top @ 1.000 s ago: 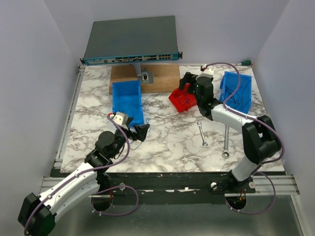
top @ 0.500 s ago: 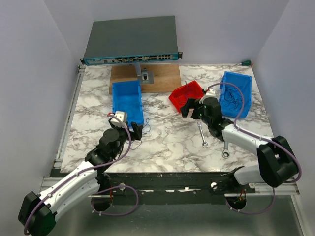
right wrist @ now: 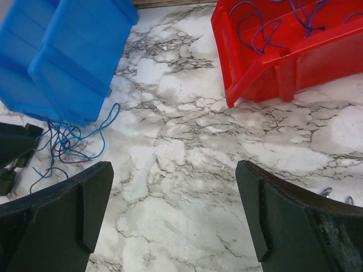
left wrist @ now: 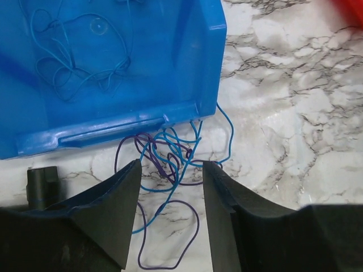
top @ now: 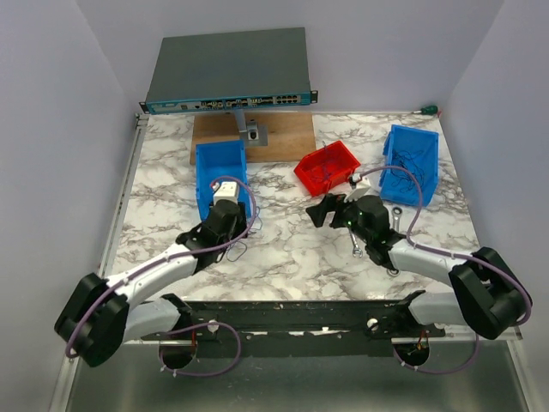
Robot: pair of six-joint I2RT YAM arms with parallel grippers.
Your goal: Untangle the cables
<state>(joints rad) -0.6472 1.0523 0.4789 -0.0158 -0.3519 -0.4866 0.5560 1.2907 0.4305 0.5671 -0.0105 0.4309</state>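
The cables (left wrist: 170, 156) lie as a loose tangle of thin blue and purple strands on the marble, right against the front lip of the left blue bin (left wrist: 113, 122). My left gripper (left wrist: 171, 164) straddles that tangle with its jaws partly drawn in. Strands reach right up to both fingertips. More blue wire (left wrist: 74, 73) lies inside this bin. My right gripper (right wrist: 174, 170) hangs wide open over bare marble at mid-table, holding nothing. It sees the same tangle (right wrist: 65, 141) off to its left.
A red bin (top: 328, 166) holds purple and blue strands (right wrist: 266, 22). A second blue bin (top: 410, 163) with dark wires stands far right. Two wrenches (top: 353, 240) (top: 396, 215) lie by the right arm. A network switch (top: 227, 73) and a wooden board (top: 283, 133) are at the back.
The left arm has come down at the blue bin's front and its jaws have narrowed about the tangle. The right arm has swung from the red bin down towards mid-table.
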